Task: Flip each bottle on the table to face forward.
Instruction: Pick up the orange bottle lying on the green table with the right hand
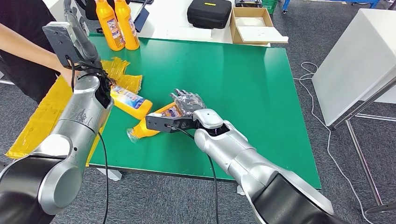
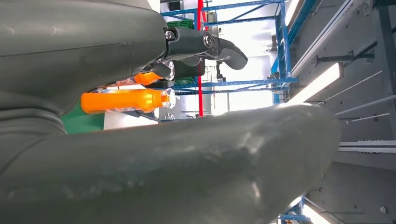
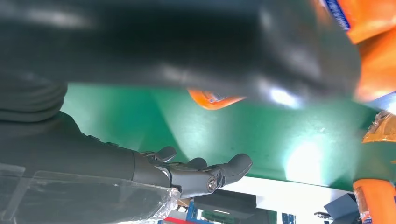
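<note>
Your landmark is the green counter (image 1: 243, 84). At its far left corner two bottles (image 1: 117, 23) already stand upright, which looks like finished work. Near its front left edge two more lie flat: one bottle (image 1: 130, 101) beside the yellow bags (image 1: 42, 116), another (image 1: 154, 121) under your right hand (image 1: 187, 103), fingers spread over it, not clearly gripping. Your left hand (image 1: 77, 35) hovers raised, fingers apart, holding nothing.

We saw a green table (image 1: 243, 84) bearing two lying bottles (image 1: 132, 102) beside the right hand (image 1: 187, 103) and two upright bottles (image 1: 116, 23) beyond.
</note>
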Controlling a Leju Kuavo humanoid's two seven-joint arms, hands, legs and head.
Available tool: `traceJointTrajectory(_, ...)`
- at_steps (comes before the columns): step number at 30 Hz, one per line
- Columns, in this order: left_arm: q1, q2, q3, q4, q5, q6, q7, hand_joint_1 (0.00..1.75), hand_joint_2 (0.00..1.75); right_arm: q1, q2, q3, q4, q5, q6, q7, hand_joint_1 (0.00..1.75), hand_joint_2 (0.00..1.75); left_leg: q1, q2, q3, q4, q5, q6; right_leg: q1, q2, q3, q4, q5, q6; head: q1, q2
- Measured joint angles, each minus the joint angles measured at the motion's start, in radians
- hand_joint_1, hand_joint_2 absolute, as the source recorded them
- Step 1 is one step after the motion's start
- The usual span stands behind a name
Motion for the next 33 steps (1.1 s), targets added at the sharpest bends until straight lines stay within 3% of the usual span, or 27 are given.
traceJointTrajectory(27,0.001,0.009,0.003,0.001,-0.003,-0.003,0.0,0.0,0.0,0.002,0.0,-0.048,0.008,0.048,0.023,-0.015,0.0,0.0,0.0,0.0,0.0,0.0,0.0,0.0,0.0,0.0,0.0,0.0,0.0,0.0,0.0,0.0)
traceJointTrajectory(31,0.001,0.009,0.011,0.001,-0.009,-0.003,0.0,0.0,0.0,0.003,0.0,-0.061,0.008,0.068,0.045,-0.023,0.0,1.75,0.0,0.0,0.0,0.0,0.0,0.0,0.0,0.0,0.0,0.0,0.0,0.0,0.0,0.0)
traceJointTrajectory(33,0.001,0.01,0.015,0.001,-0.012,-0.003,0.0,0.0,0.0,0.006,0.001,-0.066,0.008,0.078,0.065,-0.03,0.0,1.75,0.0,0.0,0.0,0.0,0.0,0.0,0.0,0.0,0.0,0.0,0.0,0.0,0.0,0.0)
